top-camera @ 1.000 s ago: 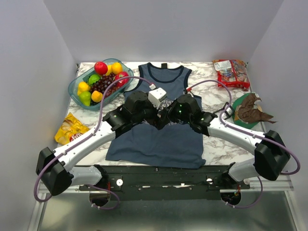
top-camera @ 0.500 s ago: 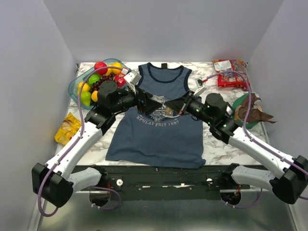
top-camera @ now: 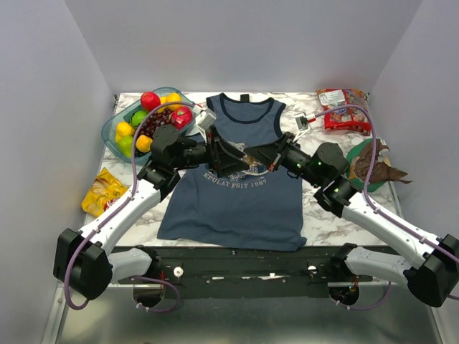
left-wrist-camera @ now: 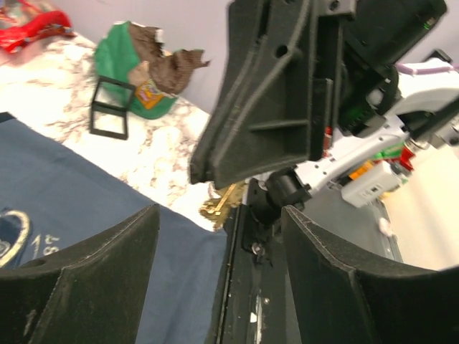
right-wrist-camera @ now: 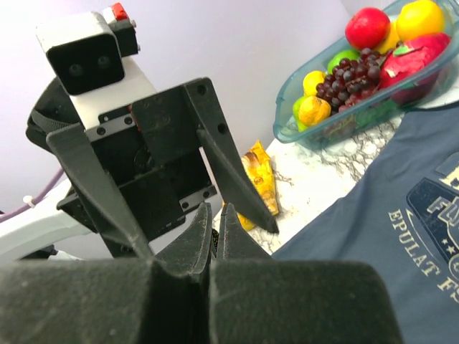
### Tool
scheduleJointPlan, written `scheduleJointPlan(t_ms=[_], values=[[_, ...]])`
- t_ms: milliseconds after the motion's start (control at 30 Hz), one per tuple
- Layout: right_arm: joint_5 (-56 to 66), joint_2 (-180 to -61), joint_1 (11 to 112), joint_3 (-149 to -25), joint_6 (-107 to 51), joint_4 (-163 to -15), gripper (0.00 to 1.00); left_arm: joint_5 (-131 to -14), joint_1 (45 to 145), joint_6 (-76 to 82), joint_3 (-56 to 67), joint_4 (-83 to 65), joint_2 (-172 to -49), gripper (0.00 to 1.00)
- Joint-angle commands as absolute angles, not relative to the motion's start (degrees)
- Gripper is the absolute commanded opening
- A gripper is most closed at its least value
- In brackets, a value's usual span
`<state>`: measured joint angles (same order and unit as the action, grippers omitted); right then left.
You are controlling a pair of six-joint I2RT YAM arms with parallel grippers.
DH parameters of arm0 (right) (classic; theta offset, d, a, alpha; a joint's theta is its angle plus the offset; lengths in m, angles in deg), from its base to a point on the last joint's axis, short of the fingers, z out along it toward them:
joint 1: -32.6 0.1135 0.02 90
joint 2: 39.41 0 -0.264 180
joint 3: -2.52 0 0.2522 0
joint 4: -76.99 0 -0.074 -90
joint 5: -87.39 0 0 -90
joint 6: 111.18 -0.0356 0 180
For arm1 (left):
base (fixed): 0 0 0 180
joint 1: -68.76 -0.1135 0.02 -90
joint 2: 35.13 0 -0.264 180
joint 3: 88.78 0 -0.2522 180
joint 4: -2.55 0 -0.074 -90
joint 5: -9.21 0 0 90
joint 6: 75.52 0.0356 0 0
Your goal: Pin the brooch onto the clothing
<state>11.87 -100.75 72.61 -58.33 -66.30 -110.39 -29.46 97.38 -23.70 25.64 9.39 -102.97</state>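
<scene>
The clothing [top-camera: 229, 208] lies flat on the marble table, a slate-blue tank top with a pale chest print. Both grippers meet above that print. My right gripper [top-camera: 249, 159] is shut on the brooch [left-wrist-camera: 222, 203], a small gold leaf-shaped pin that sticks out below its tips in the left wrist view. In the right wrist view, only a dark-gold sliver shows between the right gripper [right-wrist-camera: 215, 209] fingers. My left gripper [top-camera: 228, 154] is open, one finger on each side of the right gripper's tips and the brooch, touching neither. The arms hide most of the brooch from above.
A clear tray of fruit [top-camera: 115, 127] stands at the back left, with a yellow snack bag [top-camera: 104, 192] in front of it. A red packet [top-camera: 343, 107] lies at the back right. A green plate with a brown wrapper [top-camera: 369, 165] and a small black-framed box [left-wrist-camera: 109, 118] sit right of the shirt.
Half a second ago the two grippers were already close together over the print. Since then the left fingers have narrowed a little around the right gripper's tips.
</scene>
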Motion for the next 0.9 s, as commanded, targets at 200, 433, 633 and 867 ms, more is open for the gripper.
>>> scheduleJointPlan(t_ms=[200, 433, 633, 867], values=[[12.9, -101.7, 72.6, -58.4, -66.1, -116.9, 0.01, -25.2, 99.0, -27.7, 26.4, 15.7, -104.6, 0.62], [12.7, -102.2, 72.6, -57.2, -66.5, -117.5, 0.0, -25.3, 99.1, -30.1, 27.6, 19.6, -104.2, 0.35], [11.5, -101.5, 72.6, -55.3, -67.0, -117.6, 0.0, -25.7, 99.0, -30.2, 28.0, 19.9, -104.0, 0.07], [10.0, -99.7, 72.5, -54.0, -66.4, -115.6, 0.04, -26.7, 99.0, -29.1, 27.9, 18.4, -103.9, 0.0]])
